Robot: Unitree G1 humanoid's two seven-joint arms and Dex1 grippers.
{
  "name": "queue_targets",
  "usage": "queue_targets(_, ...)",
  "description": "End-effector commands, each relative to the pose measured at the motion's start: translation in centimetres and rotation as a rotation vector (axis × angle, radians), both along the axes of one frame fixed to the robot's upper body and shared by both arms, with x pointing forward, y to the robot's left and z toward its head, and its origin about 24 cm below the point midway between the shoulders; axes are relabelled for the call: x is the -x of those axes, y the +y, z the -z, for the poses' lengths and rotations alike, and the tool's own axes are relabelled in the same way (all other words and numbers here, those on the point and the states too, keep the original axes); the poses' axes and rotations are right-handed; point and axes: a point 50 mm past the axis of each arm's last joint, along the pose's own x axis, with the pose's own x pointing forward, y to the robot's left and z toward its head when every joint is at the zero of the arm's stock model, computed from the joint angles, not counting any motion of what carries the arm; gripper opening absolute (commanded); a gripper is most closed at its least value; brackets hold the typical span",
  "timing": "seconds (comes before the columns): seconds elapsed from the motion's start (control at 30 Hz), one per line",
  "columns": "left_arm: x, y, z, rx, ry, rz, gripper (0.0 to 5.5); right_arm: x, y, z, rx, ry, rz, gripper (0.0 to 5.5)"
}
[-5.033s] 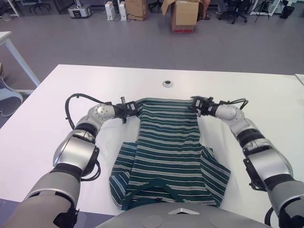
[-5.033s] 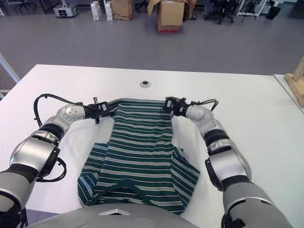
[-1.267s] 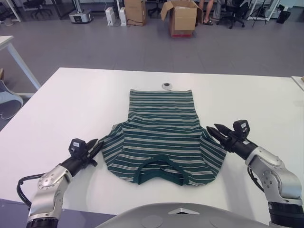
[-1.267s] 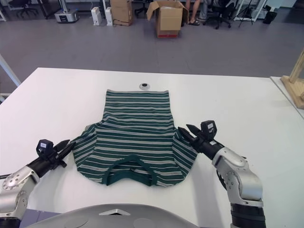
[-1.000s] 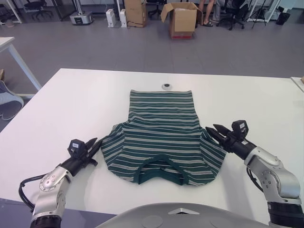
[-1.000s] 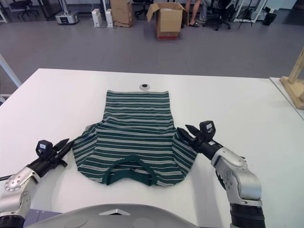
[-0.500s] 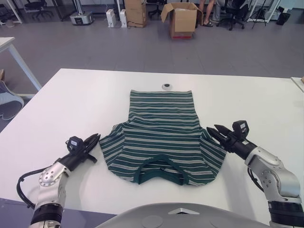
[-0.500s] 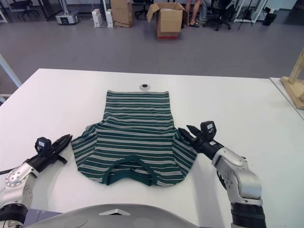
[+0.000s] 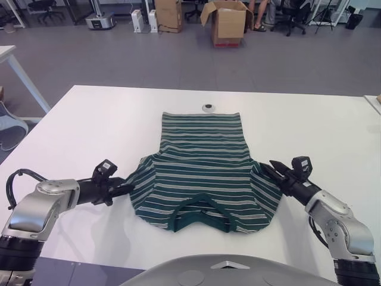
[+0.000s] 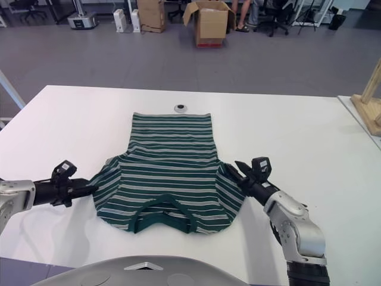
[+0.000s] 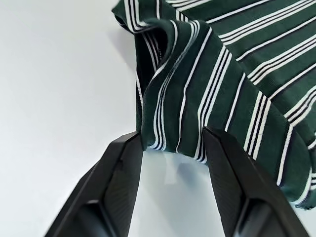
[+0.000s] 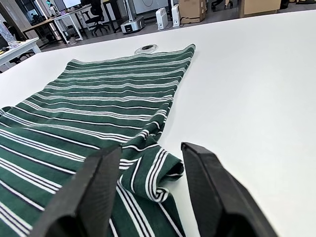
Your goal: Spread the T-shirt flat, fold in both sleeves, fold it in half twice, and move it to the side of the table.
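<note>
Left claw (image 11: 171, 138) and right claw (image 12: 151, 150) (both spread) straddle T-shirt (image 9: 202, 149) sleeves.

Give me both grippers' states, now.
Left gripper: open, tips at a sleeve hem of the T-shirt.
Right gripper: open, straddling the other sleeve.

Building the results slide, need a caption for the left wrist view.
Open left gripper straddles the bunched sleeve of the green striped T-shirt on the white table.
</note>
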Motion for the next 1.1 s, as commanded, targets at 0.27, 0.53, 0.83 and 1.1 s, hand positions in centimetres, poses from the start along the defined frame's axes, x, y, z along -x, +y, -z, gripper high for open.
queue_targets(0.27, -0.4, -0.2, 2.6, -0.056, -0.052, -0.103, 1.05, -0.4, 0.3, -0.3, 0.021, -0.017, -0.014, 2.30)
queue_targets(0.53, 0.4, 1.1, 4.4, -0.034, -0.030, -0.159, 0.03, -0.6, 0.2, -0.2, 0.026, -0.014, -0.016, 2.30)
queue_targets(0.83, -2.0, 2.9, 2.7, -0.047, -0.173, -0.164, 0.03, -0.3, 0.0, 0.0, 0.030, -0.010, -0.003, 2.30)
queue_targets(1.1, -3.7, -0.6, -1.6, -0.064, -0.296, 0.054, 0.03, 0.1, 0.2, 0.3, 0.022, -0.003, 0.005, 2.30)
